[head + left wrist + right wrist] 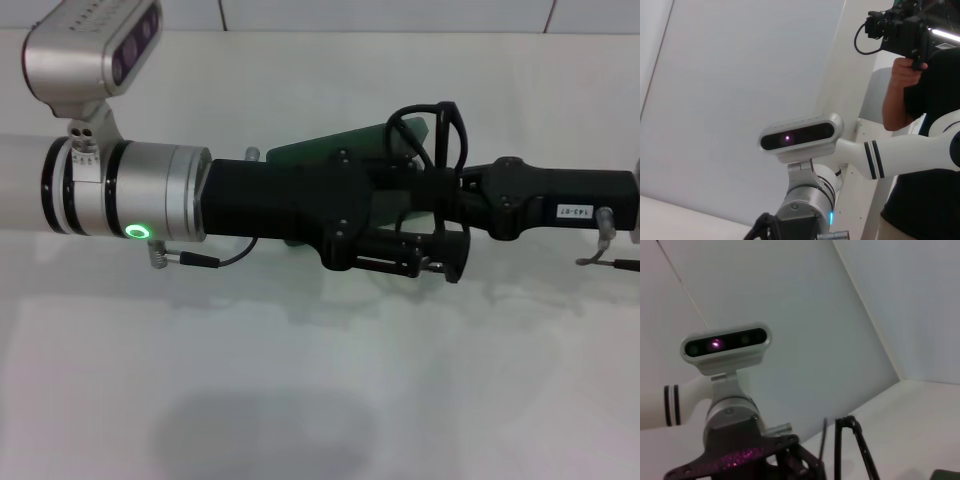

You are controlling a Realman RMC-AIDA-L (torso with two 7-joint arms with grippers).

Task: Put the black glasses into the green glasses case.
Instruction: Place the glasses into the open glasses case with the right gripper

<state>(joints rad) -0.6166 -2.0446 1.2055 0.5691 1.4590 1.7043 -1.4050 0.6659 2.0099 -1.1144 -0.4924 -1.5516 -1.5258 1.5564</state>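
In the head view the green glasses case (325, 148) lies on the white table behind both arms, mostly hidden by them; a tilted green face shows. The black glasses (437, 128) stand up above the spot where the two grippers meet, their thin wire loops in the air. My right gripper (462, 188) reaches in from the right and is shut on the glasses' lower part. My left gripper (440, 258) reaches in from the left, just in front of and below the glasses, in front of the case. The right wrist view shows the glasses' slender arms (840, 450) and a corner of the case (946, 474).
The white table (320, 380) runs to a white tiled wall at the back. A thin cable (195, 258) hangs under my left wrist. In the left wrist view a person (920, 100) stands holding a camera behind my right arm (890, 157).
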